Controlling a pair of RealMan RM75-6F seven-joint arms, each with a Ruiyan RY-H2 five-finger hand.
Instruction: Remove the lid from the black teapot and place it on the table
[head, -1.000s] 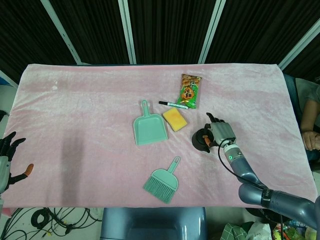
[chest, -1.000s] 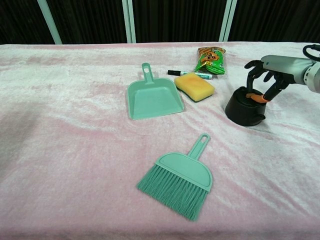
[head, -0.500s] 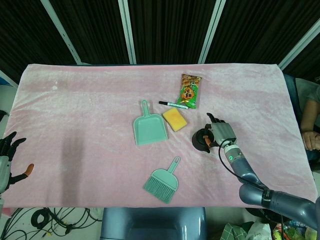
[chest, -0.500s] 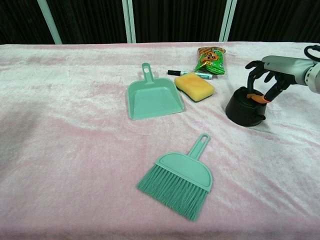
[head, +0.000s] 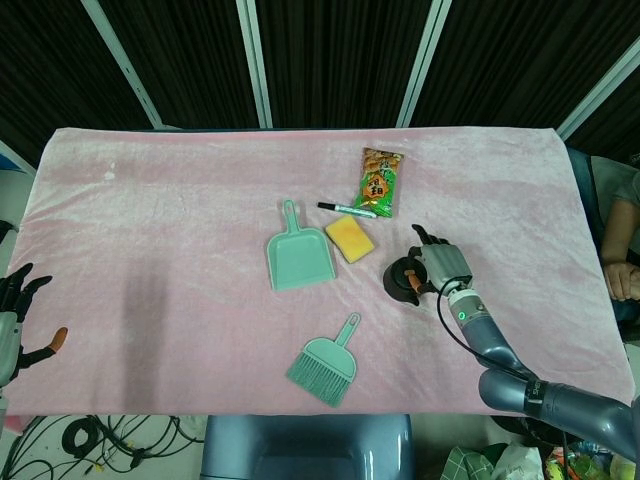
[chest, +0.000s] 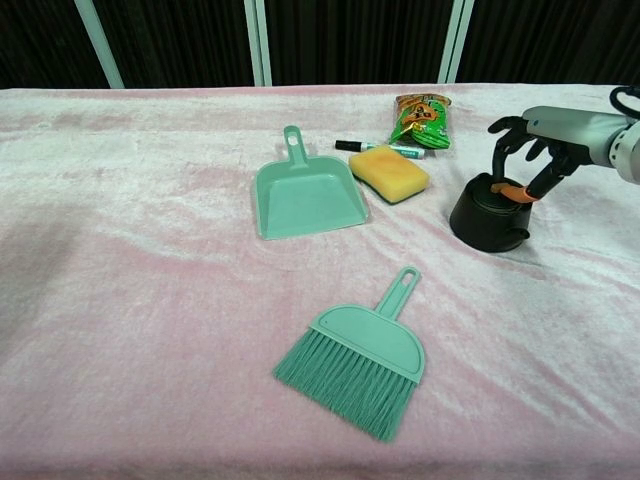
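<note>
The black teapot (head: 401, 281) (chest: 485, 216) stands on the pink cloth at the right, with its lid (chest: 496, 186) on top. My right hand (head: 436, 264) (chest: 532, 146) arches over the pot from the right. Its fingers (chest: 503, 150) curl down around the lid, and the orange thumb tip pinches the lid knob. The lid is partly hidden under the hand in the head view. My left hand (head: 14, 318) hangs off the table's left front corner with fingers spread, holding nothing. It does not show in the chest view.
A yellow sponge (chest: 388, 171), a marker (chest: 381, 148) and a green snack bag (chest: 422, 117) lie just left of and behind the teapot. A green dustpan (chest: 304, 192) and a green brush (chest: 360, 356) lie mid-table. A person's arm (head: 620, 265) shows at the right edge.
My right hand has shifted very slightly on the teapot top. The lid stays on the pot. The left hand has not moved.
</note>
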